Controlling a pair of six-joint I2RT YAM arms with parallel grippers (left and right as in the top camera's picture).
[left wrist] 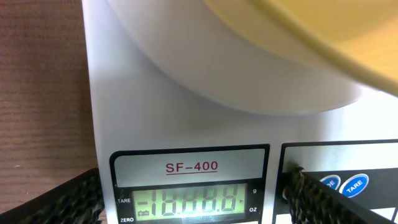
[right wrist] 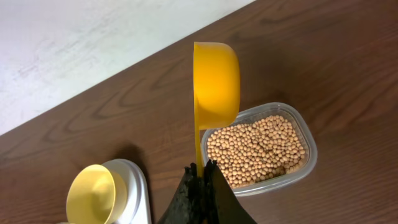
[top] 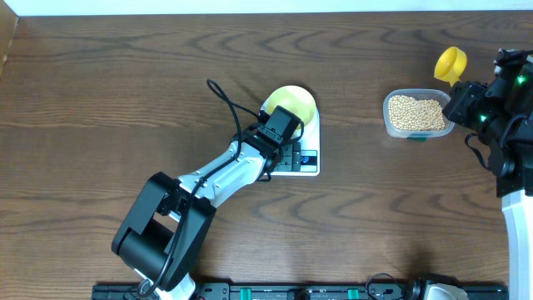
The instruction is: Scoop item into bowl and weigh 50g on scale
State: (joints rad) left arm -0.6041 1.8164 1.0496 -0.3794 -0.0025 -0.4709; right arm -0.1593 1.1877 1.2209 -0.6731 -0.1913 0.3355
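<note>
- Overhead: the scale (top: 311, 160) sits near the middle of the dark wood surface (top: 125, 83), with the bowl (top: 293, 103) resting on its platform.
- The left hand (top: 287, 148) is over the scale's front edge, below the bowl in this view.
- Left wrist view: its fingers (left wrist: 62, 199) are spread wide, one at each lower corner of the frame, either side of the display (left wrist: 189, 200). They hold nothing. I cannot tell whether they touch the scale.
- The display is lit green with a full row of segments. "SF-400" is printed above it, and blue buttons (left wrist: 354, 185), one marked TARE, sit to its right.
- The bowl's pale yellow underside fills the top of that view, close above the platform.
- The beans (top: 416, 112) lie in a clear tub (top: 390, 125) well to the right of the scale, on the surface.
- Right wrist view: the right hand (right wrist: 202, 180) is closed tight on the handle of the yellow scoop (right wrist: 217, 78). The scoop stands upright, cup at the top.
- The scoop's cup is just beyond the tub's far right corner in the overhead view, apart from the beans.
</note>
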